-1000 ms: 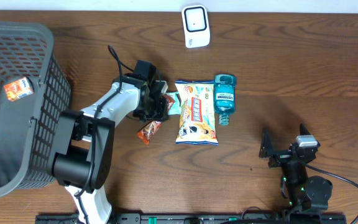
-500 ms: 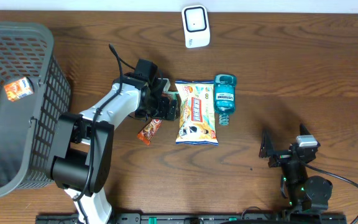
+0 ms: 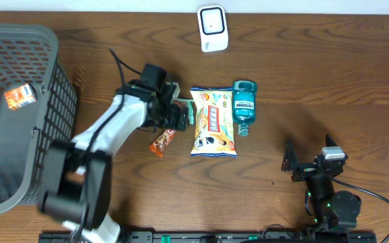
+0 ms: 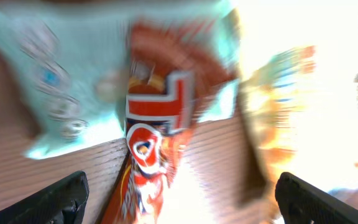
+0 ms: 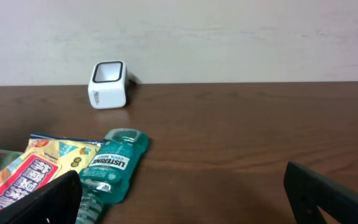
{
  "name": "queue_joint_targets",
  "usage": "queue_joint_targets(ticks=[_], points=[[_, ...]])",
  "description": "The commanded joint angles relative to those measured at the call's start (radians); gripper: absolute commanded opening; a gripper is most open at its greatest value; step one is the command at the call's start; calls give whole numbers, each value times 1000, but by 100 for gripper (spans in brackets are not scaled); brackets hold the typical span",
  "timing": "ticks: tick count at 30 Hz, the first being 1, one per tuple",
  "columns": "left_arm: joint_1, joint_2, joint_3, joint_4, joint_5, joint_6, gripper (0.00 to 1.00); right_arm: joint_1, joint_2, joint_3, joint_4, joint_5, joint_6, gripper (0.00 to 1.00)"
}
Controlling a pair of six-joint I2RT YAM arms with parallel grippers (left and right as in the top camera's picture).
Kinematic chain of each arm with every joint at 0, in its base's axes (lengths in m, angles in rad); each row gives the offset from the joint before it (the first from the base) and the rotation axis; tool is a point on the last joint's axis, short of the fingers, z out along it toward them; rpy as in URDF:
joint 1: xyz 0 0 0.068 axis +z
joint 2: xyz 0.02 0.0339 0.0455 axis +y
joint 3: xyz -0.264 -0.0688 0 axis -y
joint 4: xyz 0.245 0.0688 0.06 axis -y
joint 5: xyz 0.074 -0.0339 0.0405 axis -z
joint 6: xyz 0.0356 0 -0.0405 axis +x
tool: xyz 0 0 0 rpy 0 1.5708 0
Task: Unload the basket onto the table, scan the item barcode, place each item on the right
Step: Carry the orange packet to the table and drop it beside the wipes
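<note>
Left tool (image 3: 179, 116) spread wide over the red-orange snack packet (image 4: 151, 149), nothing pinched; right tool (image 3: 291, 164) also spread, parked well apart

Packet lies partly on a pale teal packet (image 4: 48, 81) and partly on the tabletop (image 3: 316, 81), just beside the large snack bag (image 3: 213, 121) and far from the scanner (image 3: 213, 28). Wrist view is blurred, so barcode side cannot be told. Risks: the fingers close on both packets at once, the slick wrapper slips out in the lift, the barcode ends up turned away from the scanner, or the bag gets shoved into the mouthwash bottle (image 3: 244, 104), which may roll
</note>
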Motion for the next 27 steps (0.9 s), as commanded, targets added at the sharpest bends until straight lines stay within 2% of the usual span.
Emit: queue_joint_targets(ticks=[1, 8, 15, 22, 27], points=[[4, -144, 11, 0, -14, -4, 96, 1, -6, -1, -4, 0, 6, 99], [4, -379, 13, 0, -26, 12, 97, 1, -6, -1, -4, 0, 6, 99], [4, -561, 14, 0, -171, 11, 98, 1, -6, -1, -4, 0, 6, 99], [15, -658, 74, 0, -374, 35, 98, 1, -6, -1, -4, 0, 6, 99], [76, -673, 162, 0, -433, 38, 98, 1, -6, -1, -4, 0, 6, 99]])
